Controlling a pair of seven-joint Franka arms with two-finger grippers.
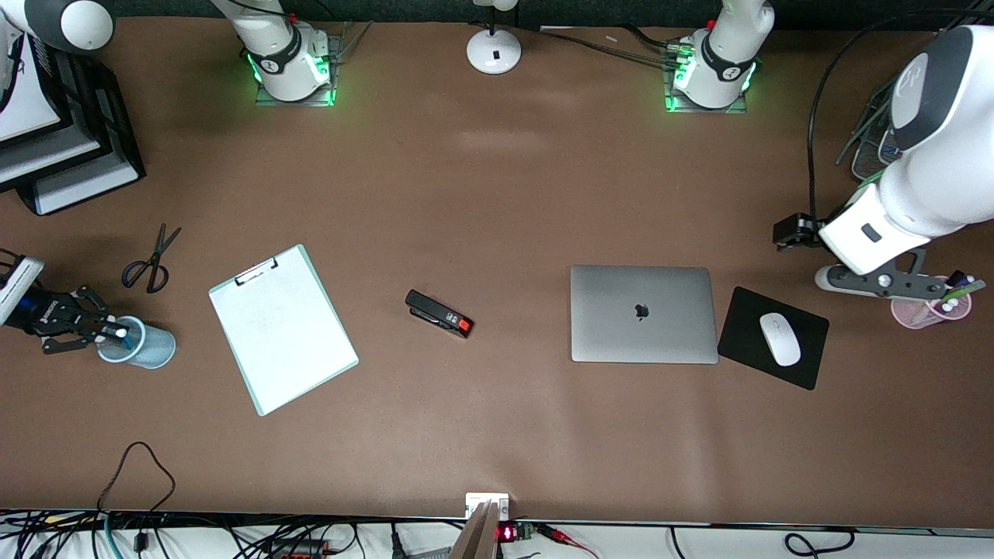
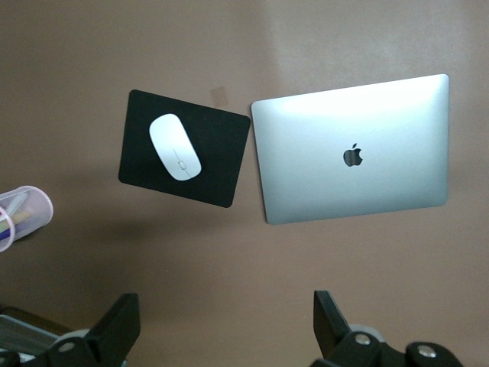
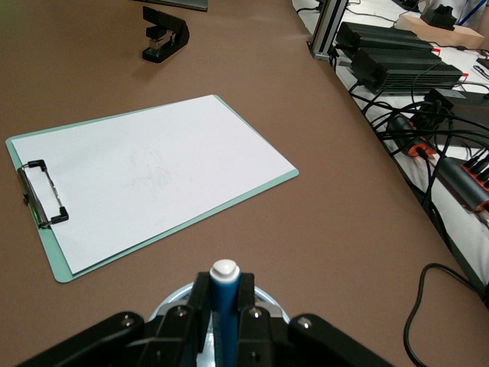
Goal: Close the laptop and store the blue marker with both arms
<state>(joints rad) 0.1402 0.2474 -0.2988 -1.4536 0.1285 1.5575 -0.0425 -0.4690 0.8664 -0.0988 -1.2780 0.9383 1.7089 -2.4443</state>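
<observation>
The laptop (image 1: 643,314) lies closed and flat on the table, lid up with the dark apple logo showing; it also shows in the left wrist view (image 2: 351,149). My right gripper (image 1: 109,332) is shut on the blue marker (image 3: 225,294), held upright with its white tip up, over the mouth of a clear bluish cup (image 1: 147,347) at the right arm's end of the table. The cup's rim (image 3: 166,304) shows under the fingers. My left gripper (image 2: 225,325) is open and empty, up in the air over bare table beside the mouse pad (image 2: 214,164).
A white mouse (image 1: 779,338) lies on the black mouse pad (image 1: 742,326) beside the laptop. A pink pen cup (image 1: 928,310) stands under the left arm. A stapler (image 1: 439,313), clipboard (image 1: 283,330), scissors (image 1: 151,260) and paper trays (image 1: 54,147) are also on the table.
</observation>
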